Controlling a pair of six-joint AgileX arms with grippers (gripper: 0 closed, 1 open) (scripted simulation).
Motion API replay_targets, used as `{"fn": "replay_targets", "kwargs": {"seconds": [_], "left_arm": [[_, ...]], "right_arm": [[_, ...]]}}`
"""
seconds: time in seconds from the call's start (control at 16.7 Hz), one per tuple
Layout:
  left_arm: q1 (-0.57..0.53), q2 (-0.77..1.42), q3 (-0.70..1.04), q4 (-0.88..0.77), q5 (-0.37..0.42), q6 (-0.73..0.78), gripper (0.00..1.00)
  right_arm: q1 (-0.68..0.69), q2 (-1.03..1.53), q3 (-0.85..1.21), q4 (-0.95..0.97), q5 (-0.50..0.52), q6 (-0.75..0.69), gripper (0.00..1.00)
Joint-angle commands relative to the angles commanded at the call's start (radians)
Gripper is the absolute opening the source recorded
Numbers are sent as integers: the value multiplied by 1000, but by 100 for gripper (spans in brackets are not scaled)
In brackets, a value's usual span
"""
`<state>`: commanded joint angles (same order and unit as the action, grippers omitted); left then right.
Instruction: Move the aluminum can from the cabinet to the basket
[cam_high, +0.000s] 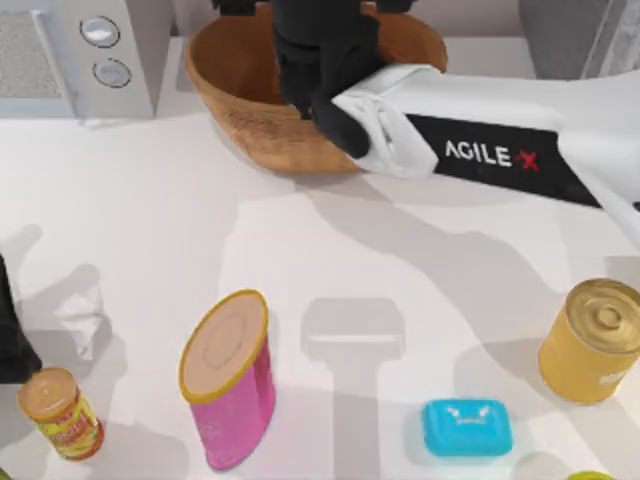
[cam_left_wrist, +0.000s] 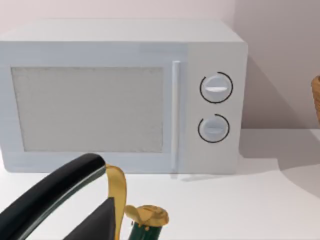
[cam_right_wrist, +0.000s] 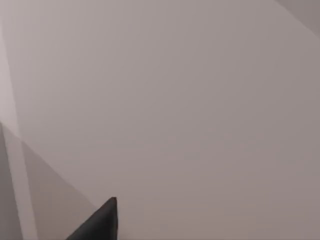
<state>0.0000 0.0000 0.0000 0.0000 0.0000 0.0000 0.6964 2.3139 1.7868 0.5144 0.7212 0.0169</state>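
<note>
The wicker basket (cam_high: 250, 110) stands at the back middle of the table. My right arm reaches across from the right, and its black gripper (cam_high: 318, 45) hangs over the basket's inside, covering much of it. The aluminum can is hidden. The grey cabinet (cam_high: 575, 35) sits at the back right corner, behind the right arm. My left gripper (cam_high: 10, 345) is parked at the table's left edge, above the small orange-labelled jar (cam_high: 60, 412). The right wrist view faces a bare pale wall.
A light-grey microwave (cam_high: 75, 55) with two knobs stands at the back left, and it also faces the left wrist camera (cam_left_wrist: 120, 95). A pink canister (cam_high: 230, 380), a blue block (cam_high: 467, 428) and a golden tin (cam_high: 592, 340) stand along the front.
</note>
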Motion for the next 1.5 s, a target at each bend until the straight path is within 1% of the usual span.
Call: {"fn": "replay_targets", "kwargs": {"seconds": [1.08,1.26,1.5], "left_arm": [[0,0,0,0,0,0,100],[0,0,0,0,0,0,100],[0,0,0,0,0,0,100]], "right_arm": [[-3,-16,-13,-3,-6,-2,100],[-30,-96,-74,-21,-37,-8,100],[-95,-298,-233,-70,-114,-11,100]]}}
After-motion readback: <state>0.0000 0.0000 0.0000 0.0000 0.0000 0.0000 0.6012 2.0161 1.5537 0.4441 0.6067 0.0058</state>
